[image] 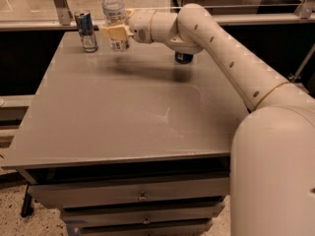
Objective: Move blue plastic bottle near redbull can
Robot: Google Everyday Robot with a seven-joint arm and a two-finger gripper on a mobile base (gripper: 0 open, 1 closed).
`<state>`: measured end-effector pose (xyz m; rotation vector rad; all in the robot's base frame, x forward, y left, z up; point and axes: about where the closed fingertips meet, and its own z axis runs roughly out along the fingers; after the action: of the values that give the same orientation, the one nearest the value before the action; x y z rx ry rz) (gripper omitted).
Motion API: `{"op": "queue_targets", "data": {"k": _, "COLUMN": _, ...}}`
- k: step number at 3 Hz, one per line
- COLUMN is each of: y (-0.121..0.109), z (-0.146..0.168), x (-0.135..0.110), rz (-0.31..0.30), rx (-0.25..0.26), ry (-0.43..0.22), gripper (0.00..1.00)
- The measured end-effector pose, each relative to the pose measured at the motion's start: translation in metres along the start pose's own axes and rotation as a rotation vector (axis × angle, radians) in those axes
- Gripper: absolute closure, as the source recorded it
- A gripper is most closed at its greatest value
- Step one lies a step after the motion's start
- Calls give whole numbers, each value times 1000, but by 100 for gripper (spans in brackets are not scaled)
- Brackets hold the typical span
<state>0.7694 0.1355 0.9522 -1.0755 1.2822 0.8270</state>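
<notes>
Currently my gripper point(114, 33) is over the far left part of the grey table point(123, 127), and its fingers are clamped around the middle of the blue plastic bottle point(113, 10), which is upright. The redbull can point(86, 31) stands just beside the bottle, toward the table's left edge, without touching it. Behind my arm point(221, 48), a dark blue can point(183, 58) is partly hidden.
</notes>
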Motion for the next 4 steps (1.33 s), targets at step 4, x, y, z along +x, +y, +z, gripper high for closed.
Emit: {"op": "queue_targets", "data": {"k": 4, "y": 9, "z": 66, "x": 29, "rz": 131, "rx": -15, "ry": 74, "gripper": 100}}
